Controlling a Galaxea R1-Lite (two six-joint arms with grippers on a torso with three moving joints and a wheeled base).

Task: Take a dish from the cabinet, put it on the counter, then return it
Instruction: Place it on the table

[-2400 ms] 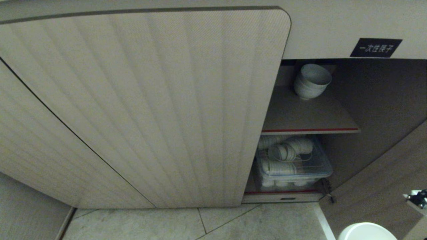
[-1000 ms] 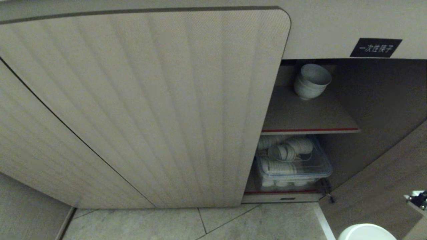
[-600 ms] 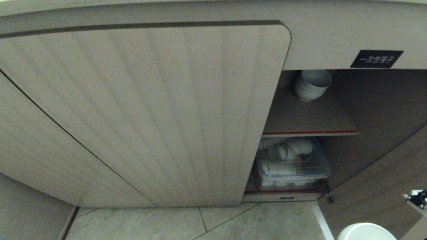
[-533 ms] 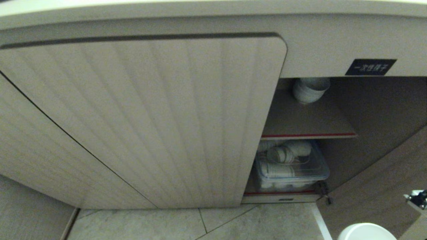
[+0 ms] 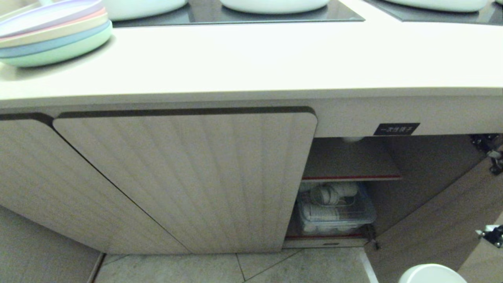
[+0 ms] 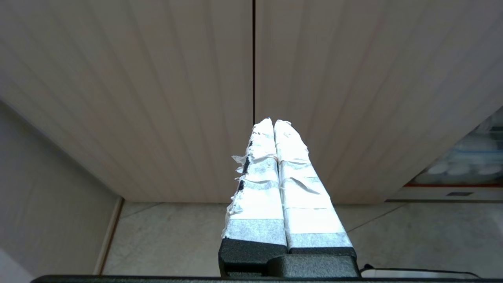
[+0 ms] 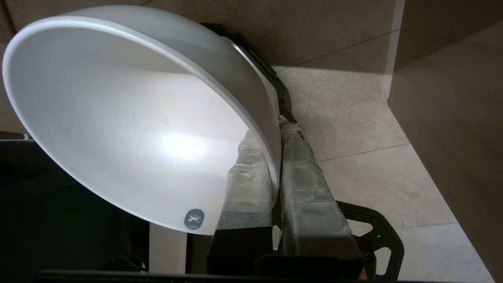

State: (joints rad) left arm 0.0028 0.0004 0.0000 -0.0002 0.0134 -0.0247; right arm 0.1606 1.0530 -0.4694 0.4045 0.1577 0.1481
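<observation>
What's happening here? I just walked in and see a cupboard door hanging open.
The robot's right claw is clamped on the rim of a white bowl, held low beside the open cabinet, not yet on the counter. More bowls sit in a clear bin on the bottom shelf. The left claw is shut and empty, facing the closed doors.

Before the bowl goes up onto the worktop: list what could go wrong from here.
1. The right gripper pinches only the rim of the white ceramic bowl; it may slip or swing.
2. The cream counter's front edge overhangs; the bowl could knock it.
3. The stacked pastel plates sit near that edge; set down clear of them.
</observation>
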